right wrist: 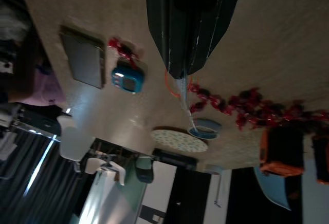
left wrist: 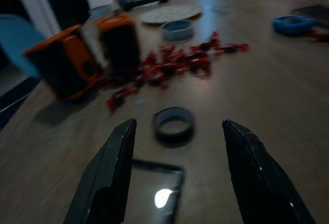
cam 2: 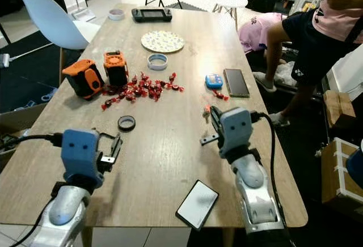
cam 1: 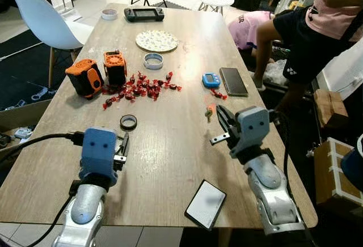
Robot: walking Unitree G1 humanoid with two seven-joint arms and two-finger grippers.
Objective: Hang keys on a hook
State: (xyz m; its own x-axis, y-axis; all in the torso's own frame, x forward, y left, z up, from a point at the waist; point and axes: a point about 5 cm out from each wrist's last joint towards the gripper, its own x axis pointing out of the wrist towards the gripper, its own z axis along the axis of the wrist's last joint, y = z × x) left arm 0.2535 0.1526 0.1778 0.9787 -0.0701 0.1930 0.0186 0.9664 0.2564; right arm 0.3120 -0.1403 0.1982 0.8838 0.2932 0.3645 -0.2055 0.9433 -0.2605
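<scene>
While the left gripper (cam 1: 121, 152) hovers with fingers spread just short of the black tape ring (cam 1: 129, 122), the right gripper (cam 1: 218, 118), right of that ring, is clenched on the keys (cam 1: 209, 111), lifted above the wooden table (cam 1: 170, 145).

The table (cam 1: 170, 162) ran up the middle of the frame. At upper centre lay a plate (cam 1: 156, 41), a game console (cam 1: 144, 14) above it. Left of centre stood two boxes (cam 1: 97, 75), sweets (cam 1: 142, 87) scattered to their right. A tape ring (cam 1: 129, 122) lay below them. A phone (cam 1: 233, 81) lay right of centre, another phone (cam 1: 205, 204) at the lower edge.
</scene>
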